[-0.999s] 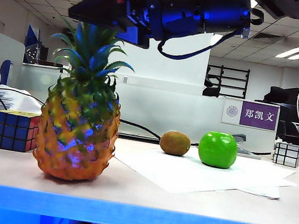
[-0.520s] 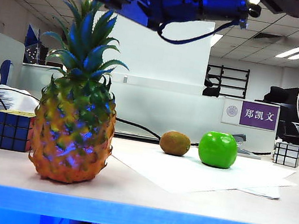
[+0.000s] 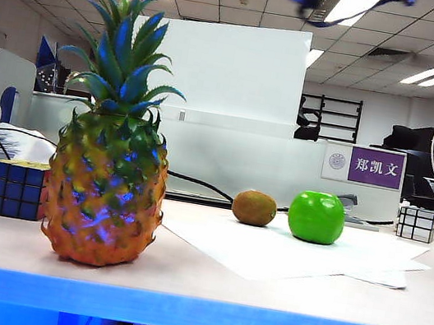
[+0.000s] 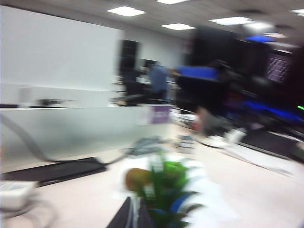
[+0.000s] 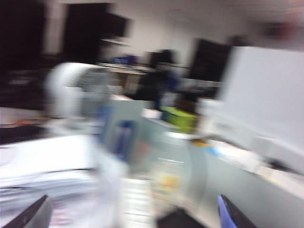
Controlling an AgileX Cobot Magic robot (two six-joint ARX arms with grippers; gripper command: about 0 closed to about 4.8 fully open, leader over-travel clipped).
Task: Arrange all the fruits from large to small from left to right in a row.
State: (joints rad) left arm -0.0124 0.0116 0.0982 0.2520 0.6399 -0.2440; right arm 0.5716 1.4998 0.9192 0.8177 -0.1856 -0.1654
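I see the pineapple (image 3: 107, 186) standing upright at the table's (image 3: 204, 290) front edge, free of any grip. Behind it to the right the kiwi (image 3: 254, 208) lies on the white paper (image 3: 285, 253), and the green apple (image 3: 316, 217) sits just beside the kiwi, further from the pineapple. A Rubik's cube (image 3: 21, 189) rests just behind the pineapple on its other side. My right gripper (image 5: 133, 216) has its jaws spread wide with nothing between them, in a blurred view. My left gripper (image 4: 132, 216) is clenched, empty, with the pineapple's crown ahead of it.
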